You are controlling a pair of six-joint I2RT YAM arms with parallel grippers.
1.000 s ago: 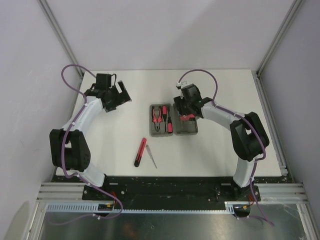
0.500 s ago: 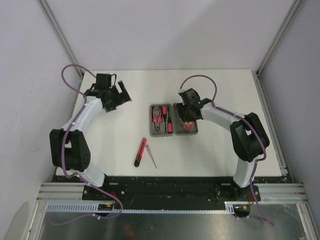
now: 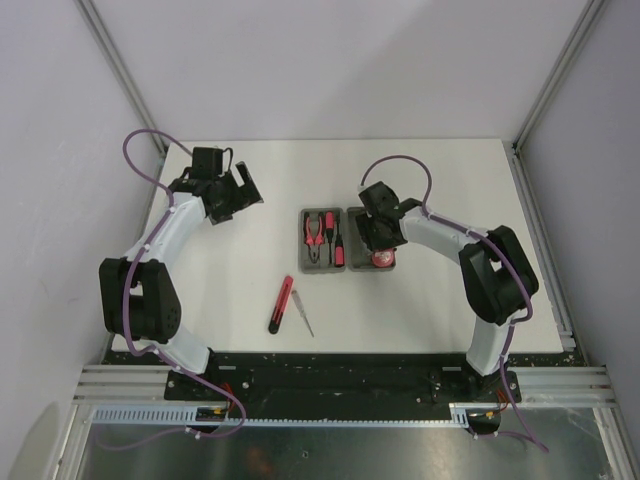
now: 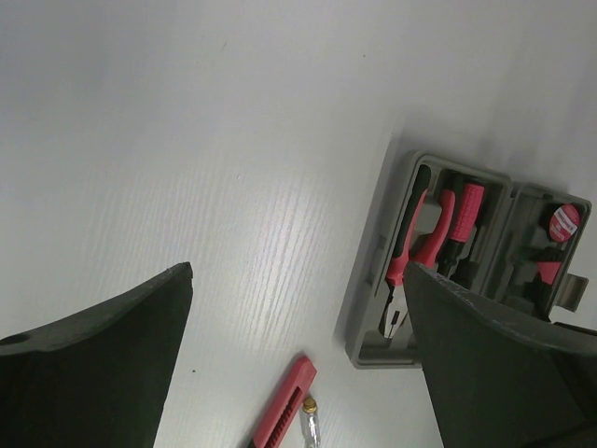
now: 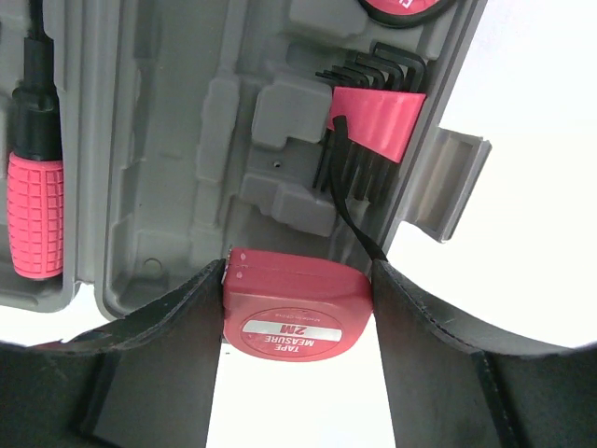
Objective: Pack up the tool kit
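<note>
Reaches R arm inward over table (image 3: 230, 280) centre, elbow bent; points right gripper (image 5: 298, 280) down, clamped on red tape measure (image 5: 297, 322) at near end of open case's (image 3: 324, 268) R half; holds L arm folded far-left, left gripper (image 3: 243, 190) spread wide, empty, well apart from case; pliers (image 3: 316, 232), screwdrivers (image 3: 337, 245) in L half.

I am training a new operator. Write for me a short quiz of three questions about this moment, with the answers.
1. True or false: the pliers lie inside the case.
2. What does the right gripper grip? A) the tape measure B) a hammer C) a paint brush
3. Fill in: the red utility knife lies outside the case, on the ____.
Key: 1 true; 2 A; 3 table.
</note>
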